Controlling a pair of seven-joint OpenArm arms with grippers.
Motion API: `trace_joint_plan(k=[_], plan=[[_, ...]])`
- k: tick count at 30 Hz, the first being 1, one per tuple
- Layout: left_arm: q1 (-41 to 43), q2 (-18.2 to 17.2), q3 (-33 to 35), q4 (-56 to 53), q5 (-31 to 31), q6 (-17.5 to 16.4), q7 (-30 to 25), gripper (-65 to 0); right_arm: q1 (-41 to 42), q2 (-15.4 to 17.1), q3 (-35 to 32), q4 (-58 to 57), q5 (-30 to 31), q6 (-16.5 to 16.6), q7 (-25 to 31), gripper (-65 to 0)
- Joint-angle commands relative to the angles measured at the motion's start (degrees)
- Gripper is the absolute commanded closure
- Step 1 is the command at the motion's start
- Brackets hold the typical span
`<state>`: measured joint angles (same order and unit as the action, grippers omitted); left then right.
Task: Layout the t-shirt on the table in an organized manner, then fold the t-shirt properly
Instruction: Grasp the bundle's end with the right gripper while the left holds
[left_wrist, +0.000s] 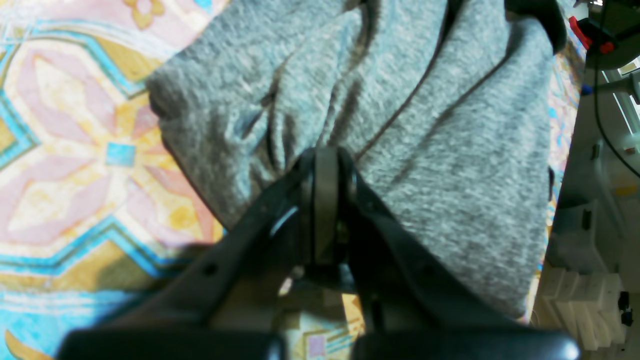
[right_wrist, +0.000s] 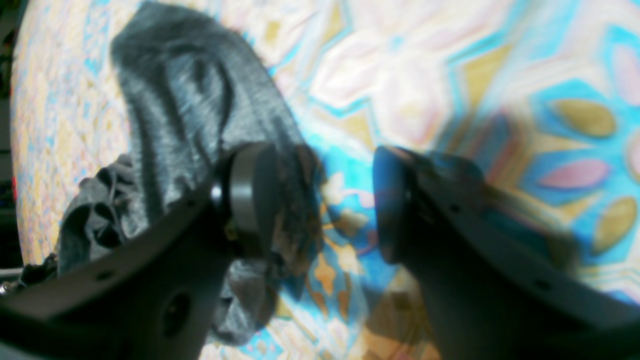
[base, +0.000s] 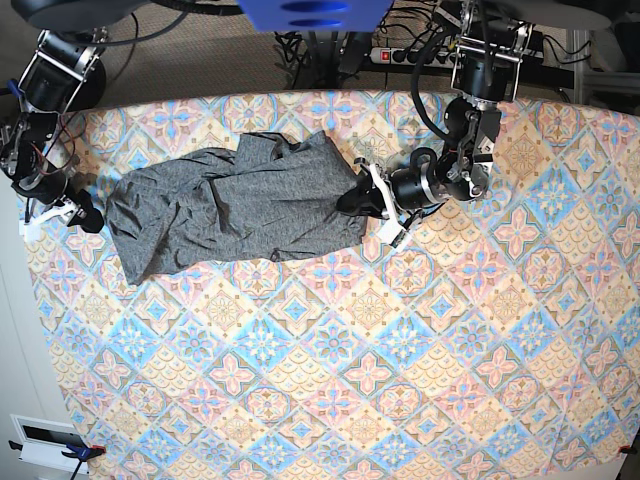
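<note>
- The right gripper (base: 82, 215) hangs at the far left edge of the table (base: 400, 400) in the base view, just beside the shirt's left end. Its jaws are spread wide in its wrist view, with bare patterned cloth between them.
- One finger (right_wrist: 250, 200) of that gripper sits against or just over the shirt's edge; the wrist picture is too blurred to tell whether it touches.
- The shirt (base: 240, 205) lies spread and wrinkled across the upper left part of the table, its long side running left to right. A rumpled fold rises near its top middle, and its lower left corner reaches toward the front.
- The shirt's right end stays broad where it meets the left gripper.
- The left gripper (base: 352, 198) is at that right end, low over the table, its arm coming in from the upper right. In its wrist view the jaws are pressed together, pinching a gathered ridge of the shirt, with creases fanning away from the grip.
- The right half of the table shows only its cloth, apart from the left arm and gripper and the shirt's right end.
</note>
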<state>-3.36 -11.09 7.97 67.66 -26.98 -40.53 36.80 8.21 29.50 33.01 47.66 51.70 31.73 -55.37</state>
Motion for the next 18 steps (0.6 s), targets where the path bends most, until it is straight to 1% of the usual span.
trace_joint_plan(k=[1, 11, 15, 18], plan=[[0.5, -0.6, 0.2, -0.4, 6.1, 3.2, 5.3, 0.0, 0.4, 0.9, 0.1, 0.4, -0.8, -0.3, -0.3, -30.1], [0.5, -0.6, 0.2, -0.4, 6.1, 3.2, 5.4, 0.0, 0.1, 0.6, -0.1, 0.5, -0.8, -0.3, -0.8, -30.1], [0.5, -0.6, 0.2, -0.4, 6.1, 3.2, 5.4, 0.0, 0.1, -2.0, -3.1, 0.9, -0.8, -0.3, -0.8, -30.1], [0.5, -0.6, 0.2, -0.4, 6.1, 3.2, 5.4, 0.0, 0.1, -2.9, -4.4, 1.0, -0.5, -0.3, -0.8, -30.1]])
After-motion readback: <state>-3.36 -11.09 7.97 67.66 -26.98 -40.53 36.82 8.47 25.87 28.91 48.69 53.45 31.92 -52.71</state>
